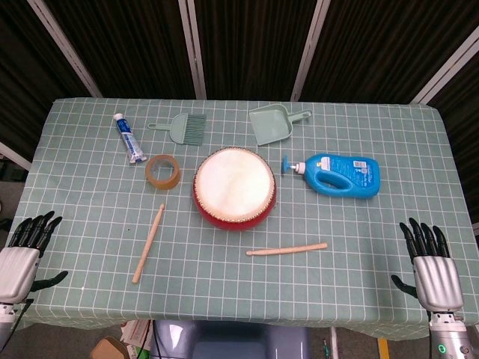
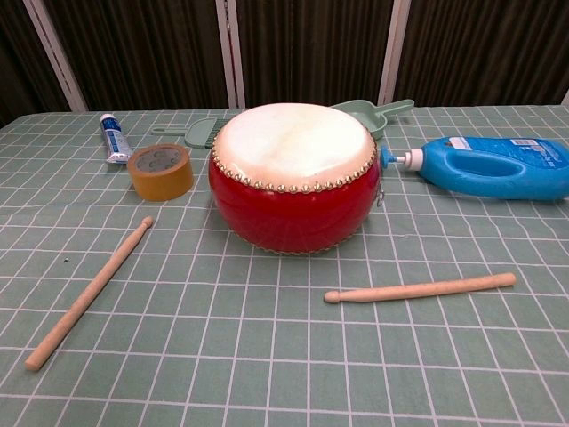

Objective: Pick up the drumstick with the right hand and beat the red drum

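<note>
A red drum [image 1: 235,188] sits mid-counter [image 1: 359,284] on a green checked cloth, flanked by 2 drumsticks. The right hand [image 1: 431,263] hovers at the counter's near right corner, fingers spread and holding nothing; the left hand [image 1: 24,253] mirrors it at the near left corner, also spread and empty. The right-side drumstick [image 1: 287,249] lies flat just in front of the drum, well apart from the right hand, its thin tip pointing left. The other drumstick [image 1: 148,243] lies at an angle to the drum's left. The pickup has not begun. The likely trouble: a round stick lying flat could roll away under the fingers, or a wide reach could brush the blue bottle [image 1: 340,176] beside the drum. Reaching for the left stick need not mean crossing the drum.
</note>
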You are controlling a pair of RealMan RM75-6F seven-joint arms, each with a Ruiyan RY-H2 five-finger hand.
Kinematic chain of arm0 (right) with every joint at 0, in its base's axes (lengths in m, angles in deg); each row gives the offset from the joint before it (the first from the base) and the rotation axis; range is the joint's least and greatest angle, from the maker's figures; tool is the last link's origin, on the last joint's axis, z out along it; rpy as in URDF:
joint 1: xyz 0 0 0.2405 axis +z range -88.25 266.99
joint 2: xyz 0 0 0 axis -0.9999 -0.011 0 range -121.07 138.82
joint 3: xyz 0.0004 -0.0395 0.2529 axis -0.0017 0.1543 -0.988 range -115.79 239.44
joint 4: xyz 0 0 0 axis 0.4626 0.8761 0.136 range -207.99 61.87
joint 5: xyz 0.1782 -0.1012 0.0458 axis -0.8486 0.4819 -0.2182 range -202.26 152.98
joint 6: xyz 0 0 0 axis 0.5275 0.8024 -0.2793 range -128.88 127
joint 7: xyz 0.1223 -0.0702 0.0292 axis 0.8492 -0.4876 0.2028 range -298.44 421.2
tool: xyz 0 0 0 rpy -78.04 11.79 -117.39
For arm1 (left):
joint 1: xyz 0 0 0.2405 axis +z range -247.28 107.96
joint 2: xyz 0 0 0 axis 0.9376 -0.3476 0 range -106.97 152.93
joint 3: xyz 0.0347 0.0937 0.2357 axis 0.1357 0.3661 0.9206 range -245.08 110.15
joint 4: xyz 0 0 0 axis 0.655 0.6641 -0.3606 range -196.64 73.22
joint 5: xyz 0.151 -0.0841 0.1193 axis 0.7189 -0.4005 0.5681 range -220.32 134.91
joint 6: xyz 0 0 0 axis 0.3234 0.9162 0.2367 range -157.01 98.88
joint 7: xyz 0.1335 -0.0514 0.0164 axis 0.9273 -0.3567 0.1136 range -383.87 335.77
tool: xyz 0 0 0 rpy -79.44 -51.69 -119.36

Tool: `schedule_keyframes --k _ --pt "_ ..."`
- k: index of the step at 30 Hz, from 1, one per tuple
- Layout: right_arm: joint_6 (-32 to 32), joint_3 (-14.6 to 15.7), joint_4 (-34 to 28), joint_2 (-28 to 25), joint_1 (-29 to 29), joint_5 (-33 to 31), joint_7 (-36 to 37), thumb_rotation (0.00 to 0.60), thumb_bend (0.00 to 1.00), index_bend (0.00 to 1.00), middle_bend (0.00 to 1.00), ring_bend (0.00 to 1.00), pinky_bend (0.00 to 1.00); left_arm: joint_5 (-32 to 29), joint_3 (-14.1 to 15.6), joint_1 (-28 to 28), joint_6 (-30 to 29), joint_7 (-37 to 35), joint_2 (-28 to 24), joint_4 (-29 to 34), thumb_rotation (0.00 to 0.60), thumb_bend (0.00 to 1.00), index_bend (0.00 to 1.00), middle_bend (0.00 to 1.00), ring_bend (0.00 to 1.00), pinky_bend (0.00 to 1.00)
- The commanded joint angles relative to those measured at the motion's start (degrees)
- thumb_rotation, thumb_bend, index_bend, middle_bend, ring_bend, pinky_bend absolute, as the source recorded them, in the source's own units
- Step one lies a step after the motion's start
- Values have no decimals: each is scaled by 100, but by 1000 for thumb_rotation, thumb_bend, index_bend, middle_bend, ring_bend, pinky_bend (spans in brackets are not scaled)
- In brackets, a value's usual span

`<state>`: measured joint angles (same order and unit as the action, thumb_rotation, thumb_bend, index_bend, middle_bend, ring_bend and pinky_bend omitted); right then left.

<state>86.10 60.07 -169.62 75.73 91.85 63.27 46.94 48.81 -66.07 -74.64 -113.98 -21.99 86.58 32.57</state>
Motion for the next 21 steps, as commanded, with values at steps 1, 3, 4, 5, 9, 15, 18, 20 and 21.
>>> schedule_keyframes --k 1,3,4,5,9,15,18,20,21 --pt "-3 0 6 4 -5 -2 -6 600 61 0 0 0 0 -5 0 -3 8 -7 -2 -1 600 0 0 0 0 3" --pt "-12 1 4 2 -5 -8 -8 600 60 0 0 0 0 -7 1 -5 15 -16 -1 0 600 0 0 0 0 3" --pt "-23 0 5 1 -3 -19 -7 600 60 0 0 0 0 -7 2 -7 19 -19 -3 -1 600 0 0 0 0 3" --pt "-32 0 2 0 -2 -26 -7 600 61 0 0 0 0 -7 3 -9 23 -19 -4 -3 600 0 0 0 0 3" --pt "-119 13 -66 -35 18 -58 4 600 61 0 0 0 0 -12 6 -12 36 -14 5 -16 600 0 0 0 0 3" --pt "-237 -65 -272 -101 185 70 48 600 60 0 5 8 1 -12 9 -30 69 -21 16 -29 600 0 0 0 0 3" --pt "-344 -128 -445 -108 317 126 -83 600 61 0 156 186 166 3 17 -31 66 -36 13 -31 600 0 0 0 0 3" --pt "-486 -173 -536 -65 454 164 -273 600 83 39 422 468 472 6 17 -28 57 -47 10 -27 600 0 0 0 0 3" --pt "-625 -181 -579 -31 532 128 -360 600 98 66 516 566 568 14 17 -27 48 -51 9 -25 600 0 0 0 0 3"
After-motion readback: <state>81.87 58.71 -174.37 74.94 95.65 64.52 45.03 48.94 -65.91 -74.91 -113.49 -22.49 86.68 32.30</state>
